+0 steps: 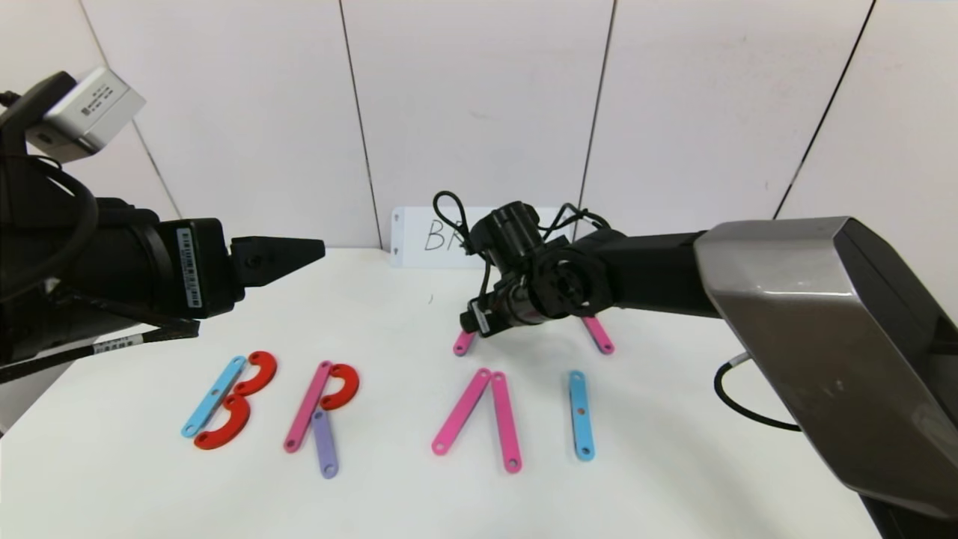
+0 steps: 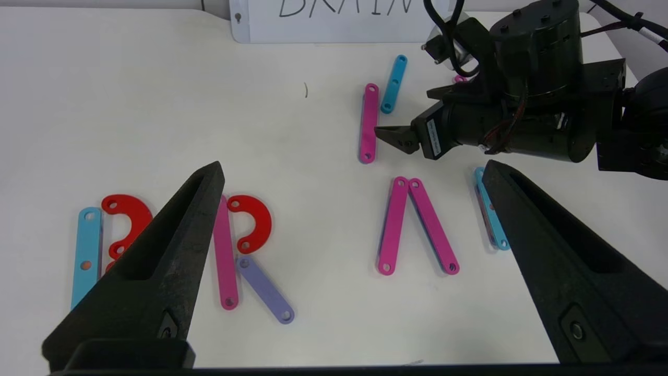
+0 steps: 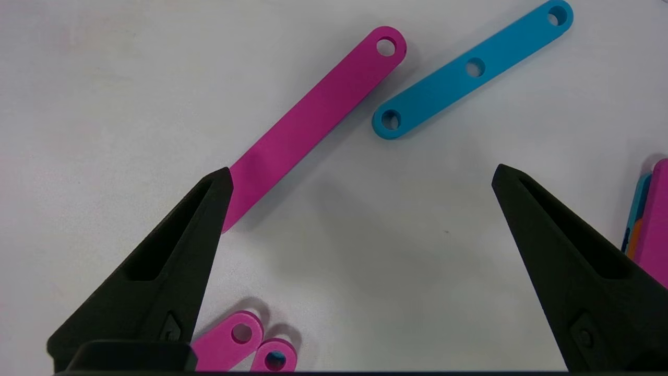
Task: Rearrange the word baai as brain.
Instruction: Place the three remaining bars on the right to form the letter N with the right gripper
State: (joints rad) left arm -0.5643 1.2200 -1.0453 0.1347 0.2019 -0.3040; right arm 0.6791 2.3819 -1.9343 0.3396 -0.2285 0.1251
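Over the white table [image 1: 658, 464] we go, and the letters sit in a row along the near side. On the robot's left, a blue strip [image 1: 214, 395] with two red curves [image 1: 241, 400] touching it makes the B. Next to it, a pink strip [image 1: 307, 406], one red curve [image 1: 342, 386] and a purple strip [image 1: 325, 443] form the R. Then two pink strips [image 1: 479, 419] meet at their far ends in an open A shape, and a lone blue strip [image 1: 581, 414] stands as the I, with bare table between each group.

The right gripper [image 3: 360, 177] is low over the table behind the A, its jaws spread wide and holding nothing. One fingertip [image 3: 222, 180] sits right at the near end of a loose pink strip [image 3: 318, 120]; whether it touches, I can't quite say from here. Just beside that strip's far end lies a loose blue strip [image 3: 472, 68], apart from it by a thin gap. At the edge of the wrist view, more pink and blue pieces [image 3: 649, 219] peek in, partly hidden by the other finger. Open white surface fills the room between the two fingers.

The left gripper [image 2: 355, 172] hangs above the near-left part of the table, jaws wide apart too, empty, looking down over the R and the A.

At the far edge a white card [image 2: 339, 21] leans against the wall, the right arm covering part of it in the head view. Plenty of clear table lies between the card and the B and R.
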